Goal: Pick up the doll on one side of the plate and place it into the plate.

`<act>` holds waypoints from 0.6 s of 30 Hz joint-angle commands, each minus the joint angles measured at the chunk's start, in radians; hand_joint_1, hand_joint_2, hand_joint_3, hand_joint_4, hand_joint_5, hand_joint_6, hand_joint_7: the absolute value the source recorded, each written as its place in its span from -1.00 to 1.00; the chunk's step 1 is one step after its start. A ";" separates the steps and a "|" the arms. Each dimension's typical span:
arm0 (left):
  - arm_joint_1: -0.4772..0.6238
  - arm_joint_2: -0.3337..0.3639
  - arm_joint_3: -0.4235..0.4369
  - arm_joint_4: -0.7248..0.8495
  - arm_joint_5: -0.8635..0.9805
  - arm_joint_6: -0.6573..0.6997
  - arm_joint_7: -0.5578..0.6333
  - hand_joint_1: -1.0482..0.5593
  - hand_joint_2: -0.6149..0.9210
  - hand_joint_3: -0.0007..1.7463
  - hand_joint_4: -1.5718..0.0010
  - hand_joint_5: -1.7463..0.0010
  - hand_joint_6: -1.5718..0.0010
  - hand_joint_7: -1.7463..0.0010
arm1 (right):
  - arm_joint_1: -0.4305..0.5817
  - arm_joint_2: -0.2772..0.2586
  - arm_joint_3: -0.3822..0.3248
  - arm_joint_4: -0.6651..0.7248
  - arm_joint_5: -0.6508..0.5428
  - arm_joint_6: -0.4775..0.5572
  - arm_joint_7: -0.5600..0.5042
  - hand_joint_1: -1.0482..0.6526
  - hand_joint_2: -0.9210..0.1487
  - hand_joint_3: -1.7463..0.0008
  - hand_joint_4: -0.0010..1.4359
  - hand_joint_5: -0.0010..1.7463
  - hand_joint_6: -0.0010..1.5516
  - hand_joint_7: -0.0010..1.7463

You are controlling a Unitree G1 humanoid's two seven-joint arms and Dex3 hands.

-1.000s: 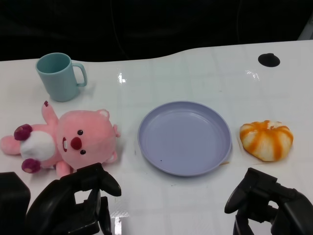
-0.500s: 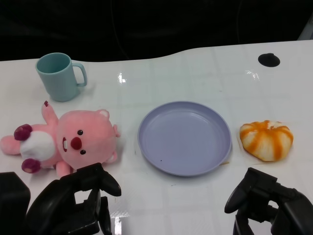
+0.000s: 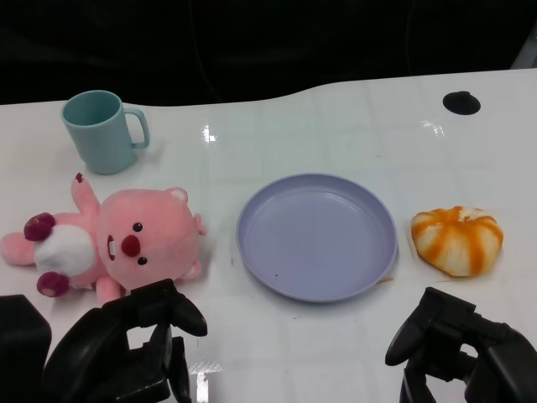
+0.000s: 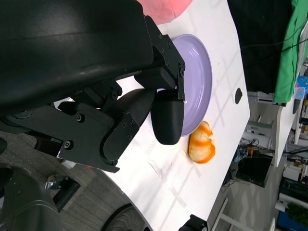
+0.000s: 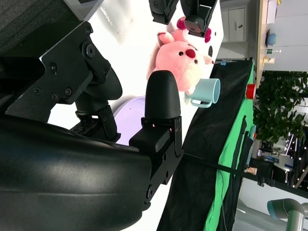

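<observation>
Both black many-fingered hands sit at the near edge of the white table [image 3: 336, 126]: our left hand [image 3: 134, 348] at lower left, our right hand [image 3: 457, 344] at lower right. Each holds nothing; the fingers are loosely bent and apart, and neither touches any object.

Head view: the pink plush doll with a white belly and dark red paws [image 3: 109, 243] lies on its back to the left of the round lavender plastic plate [image 3: 316, 236], near it but not touching. Our left hand is just on the near side of the doll's head. The plate holds nothing. To its right, apart from the rim, lies an orange-and-white striped soft toy shaped like a bun [image 3: 457, 239]. A pale teal plastic mug with a handle [image 3: 102, 131] stands upright beyond the doll. A small black round mark [image 3: 461, 102] shows on the far right of the tabletop.

Left wrist view: beyond our fingers we see the plate and the striped toy, with only an edge of the doll showing; the mug is hidden.

Right wrist view: we see the doll, the mug and part of the plate, and our left hand's fingertips close to the doll; the striped toy is not seen. A green cloth [image 5: 231, 163] and a leafy plant [image 5: 279, 96] show beyond the table.
</observation>
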 commanded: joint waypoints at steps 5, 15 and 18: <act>-0.011 0.006 0.017 -0.001 0.000 -0.011 -0.001 0.19 0.44 0.50 -0.07 -1.00 0.06 -0.81 | -0.001 -0.002 -0.003 -0.003 0.009 -0.007 -0.001 0.37 -0.09 -0.59 0.01 1.00 -0.24 0.80; -0.004 -0.003 0.032 -0.035 0.011 -0.040 0.021 0.07 0.38 0.41 0.06 -0.65 0.07 -0.24 | 0.001 -0.001 -0.003 -0.005 0.014 -0.007 0.000 0.38 -0.09 -0.60 0.02 1.00 -0.24 0.80; -0.007 -0.001 0.039 -0.045 0.023 -0.074 0.022 -0.01 0.53 0.11 0.12 -0.50 0.11 -0.04 | 0.000 -0.003 -0.003 -0.003 0.011 -0.013 0.000 0.38 -0.09 -0.60 0.02 1.00 -0.24 0.80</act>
